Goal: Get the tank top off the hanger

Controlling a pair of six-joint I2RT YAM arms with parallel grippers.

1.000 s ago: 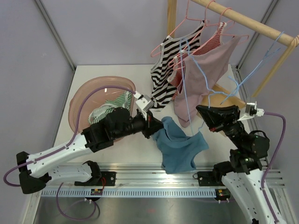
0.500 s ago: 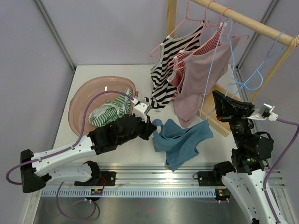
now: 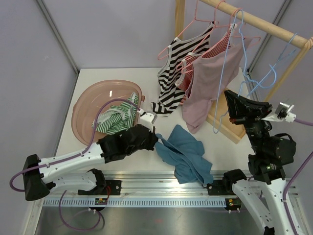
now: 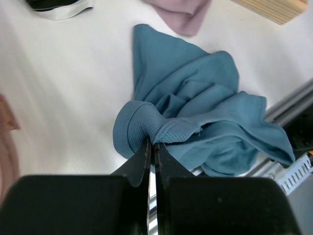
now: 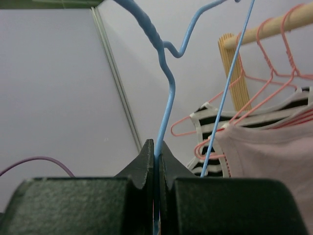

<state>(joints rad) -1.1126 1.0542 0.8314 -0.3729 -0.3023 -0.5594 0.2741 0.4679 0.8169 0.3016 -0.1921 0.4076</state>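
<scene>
Having dropped to the table [image 3: 112,76], tank top [image 3: 188,154] pinched by left gripper [image 4: 152,146] seems fully off the hanger [image 5: 171,95] clamped in right gripper [image 5: 156,149].

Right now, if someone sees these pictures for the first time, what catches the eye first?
The blue tank top lies crumpled on the white table, with the left end effector shut on its ribbed edge. The right end effector grips the bare blue hanger beside the wooden rack, where a striped top and a pink top hang.
</scene>
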